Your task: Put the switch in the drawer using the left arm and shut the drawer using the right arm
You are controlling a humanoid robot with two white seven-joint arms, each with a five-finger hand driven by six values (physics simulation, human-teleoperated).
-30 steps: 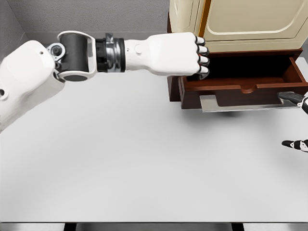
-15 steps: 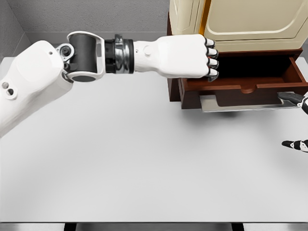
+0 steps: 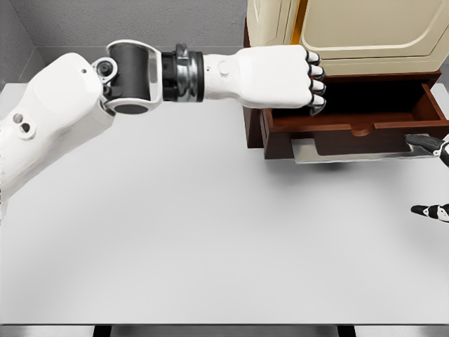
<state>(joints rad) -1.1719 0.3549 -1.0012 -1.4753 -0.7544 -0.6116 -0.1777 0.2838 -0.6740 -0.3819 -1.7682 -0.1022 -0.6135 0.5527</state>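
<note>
Drawer [image 3: 354, 116]: dark red-brown wood, pulled open at the base of the cabinet near the table's far right corner; its front panel has a small scooped notch at the middle of the top edge, and the inside is in deep shadow.
Cabinet [image 3: 351, 31]: cream-coloured panelled doors above the drawer, with an orange-brown strip between the two door panels.
Left hand [image 3: 280, 77]: reaches across from the left, level with the drawer's left end, knuckles toward the camera.
Left fingers [image 3: 313, 86]: curled tight into a fist, the dark tips lined up over the drawer's left inner corner; whatever they may enclose is hidden by the hand.
Switch: cannot be made out anywhere; neither the fist nor the shadowed drawer interior shows it.
Grey flat piece [image 3: 351, 149]: the drawer's wide metal handle, fixed to the drawer front and sticking out from it, with a shadow beneath.
Right hand [image 3: 436, 179]: only dark-tipped finger ends show at the right edge of the view, one beside the grey piece's right end, one lower over the table; their state cannot be told.
Table [image 3: 210, 239]: pale grey, flat surface.
</note>
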